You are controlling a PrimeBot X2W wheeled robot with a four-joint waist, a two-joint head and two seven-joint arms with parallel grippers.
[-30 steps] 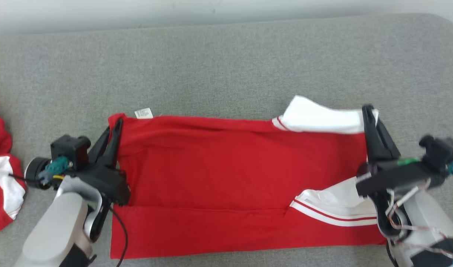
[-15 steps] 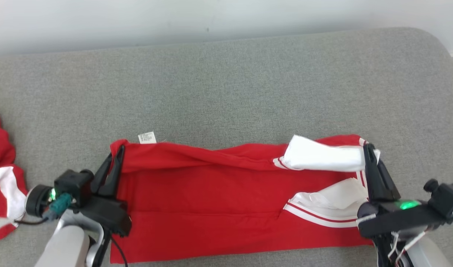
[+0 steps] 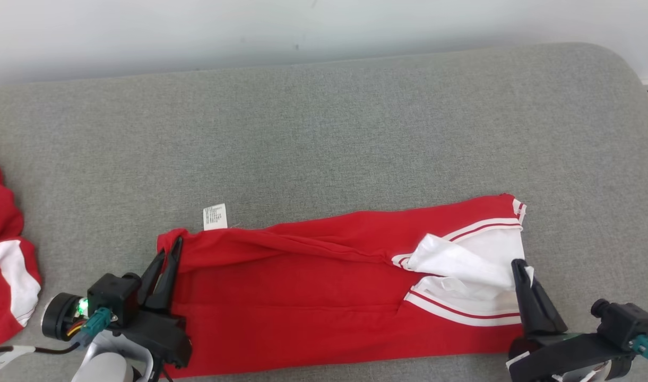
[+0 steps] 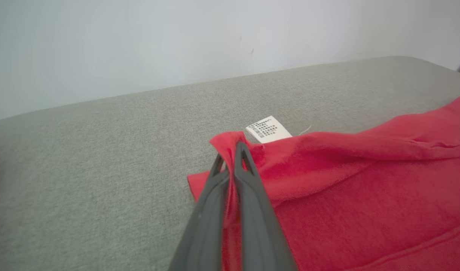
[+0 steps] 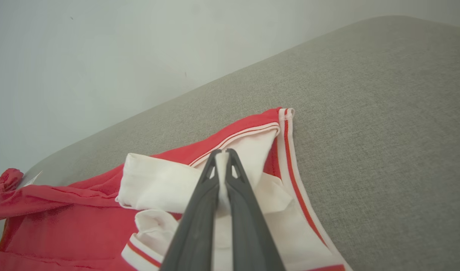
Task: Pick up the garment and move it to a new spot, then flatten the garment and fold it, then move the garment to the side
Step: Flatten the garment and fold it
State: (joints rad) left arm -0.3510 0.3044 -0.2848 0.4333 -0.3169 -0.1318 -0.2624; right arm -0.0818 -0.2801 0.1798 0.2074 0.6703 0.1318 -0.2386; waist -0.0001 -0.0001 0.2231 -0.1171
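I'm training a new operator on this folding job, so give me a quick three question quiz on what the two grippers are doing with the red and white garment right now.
1. True or false: the left gripper is shut on a red corner of the garment.
2. The right gripper pinches: A a zip, B white fabric, C a blue collar?
3. What small white thing sticks out beside the left-held corner, onto the grey cushion?
Key: 1 true; 2 B; 3 the care label.
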